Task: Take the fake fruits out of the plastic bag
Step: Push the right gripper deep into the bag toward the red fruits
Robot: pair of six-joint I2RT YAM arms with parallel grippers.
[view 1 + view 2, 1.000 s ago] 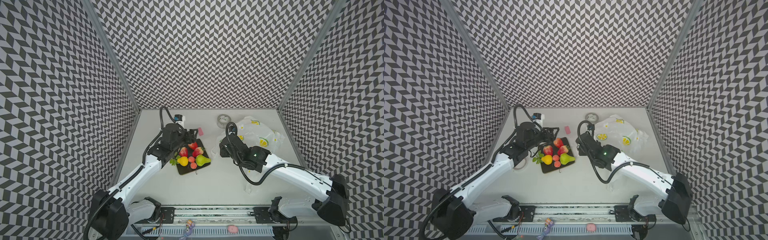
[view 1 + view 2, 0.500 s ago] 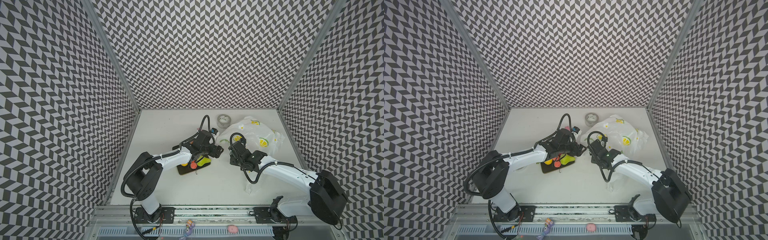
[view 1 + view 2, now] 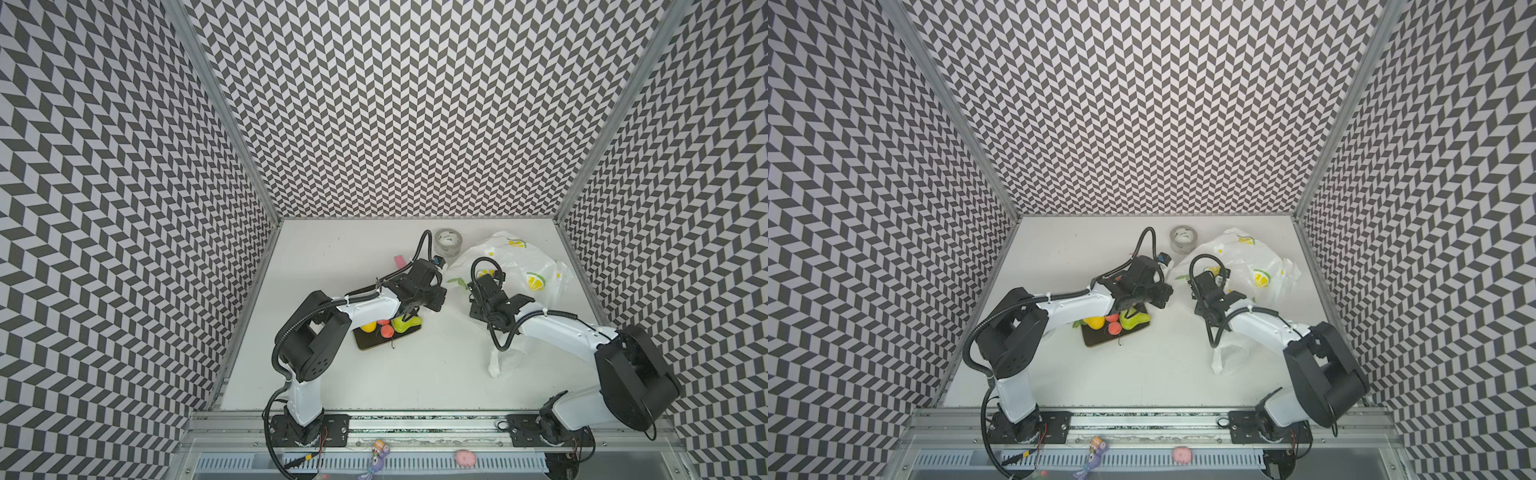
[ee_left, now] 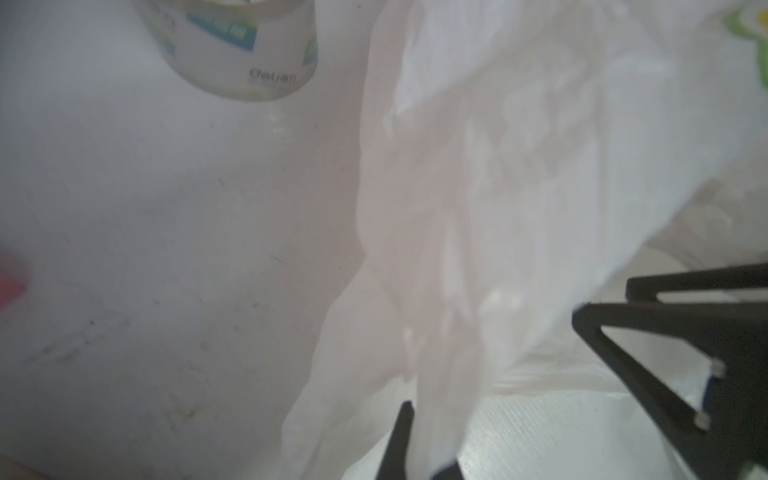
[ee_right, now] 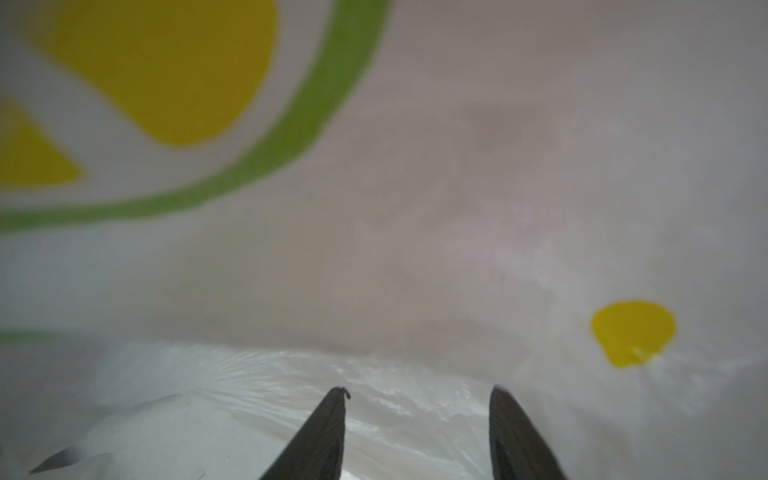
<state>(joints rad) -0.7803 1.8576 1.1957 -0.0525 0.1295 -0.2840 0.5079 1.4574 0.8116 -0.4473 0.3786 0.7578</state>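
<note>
Operator: Fruits first: where are they seen?

Observer: The small glossy toy fruits (image 3: 1113, 329) are seen outside the thin white plastic bag (image 3: 515, 259), which is printed with yellow lemon slices. In both top views they are found to the bag's left and well apart from it, gathered on a dark flat rectangular board (image 3: 374, 343). A yellow lemon (image 3: 368, 327), a green pear (image 3: 406, 322) and an orange-red ball (image 3: 387, 331) can be made out. The rest is covered by the left arm (image 3: 365, 305).

Operator: How is the bag lying?

Observer: It is crumpled on the white tabletop (image 3: 415, 382). Whether anything is inside it cannot be told.

Operator: What is reported for the left gripper?

Observer: The left gripper (image 4: 424, 457) is set against the bag's left edge. Its jaws are closed tight, and in the left wrist view a fold of the film is seen pinched between them.

Operator: And the right one?

Observer: The right gripper (image 5: 419, 399) is placed over the bag's near left part. Its jaws are held moderately apart with the film lying beneath them, and no grip on the film can be made out.

Operator: Is anything else noted?

Observer: A grey tape roll (image 3: 448, 243) is seen just beside the bag's far left edge. A small pink block (image 3: 400, 262) is seen farther to the bag's left, beyond the roll.
</note>
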